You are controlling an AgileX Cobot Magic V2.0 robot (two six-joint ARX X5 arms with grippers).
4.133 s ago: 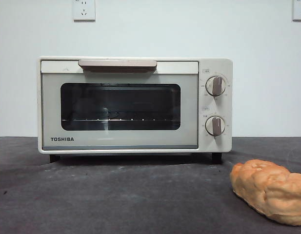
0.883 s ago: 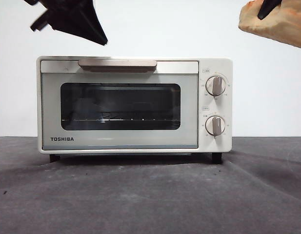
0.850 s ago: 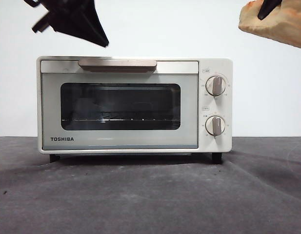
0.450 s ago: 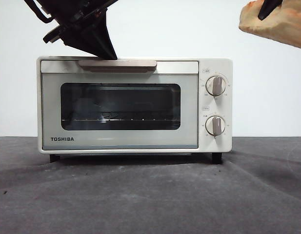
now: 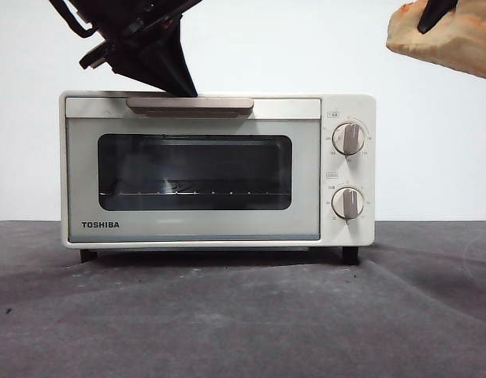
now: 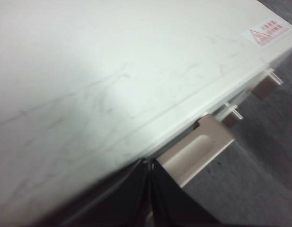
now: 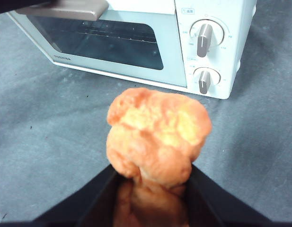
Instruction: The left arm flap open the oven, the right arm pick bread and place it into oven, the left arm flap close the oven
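Front view. Oven [image 5: 219,169] stands on the dark table [image 5: 243,315], door shut, beige bar handle [image 5: 190,103] along the door's top edge. Left gripper [image 5: 179,87] descends from 11 o'clock, its dark tip just above the handle's middle at the oven's front top edge; contact cannot be confirmed. Placed there, judging by the task, to hook the handle and flap the door down. Bread [image 5: 447,39] hangs at 2 o'clock, high and well clear of the table, with the right gripper [image 5: 433,16] visible only as a black tip on the loaf. Held up and aside, presumably to leave the door's swing path free until the cavity is open.

Left wrist view. Shows the oven's cream top panel close up, the handle [image 6: 198,153] projecting past the front edge, and two knob ends beyond it. Own jaws pressed together, no gap between them, tips at the top panel's front edge just beside the handle. Nothing gripped. Closed tips suit a push or hook on the bar, not a pinch.

Right wrist view. Own jaws clamped on the bread [image 7: 157,135] from both sides, loaf bulging above them. Oven [image 7: 183,42] lies at 12 o'clock, door shut, two knobs [image 7: 205,35] at 1 o'clock. Dark shape of the left gripper enters at 11 o'clock over the handle [image 7: 70,8]. Loading step judged not yet possible: door first.
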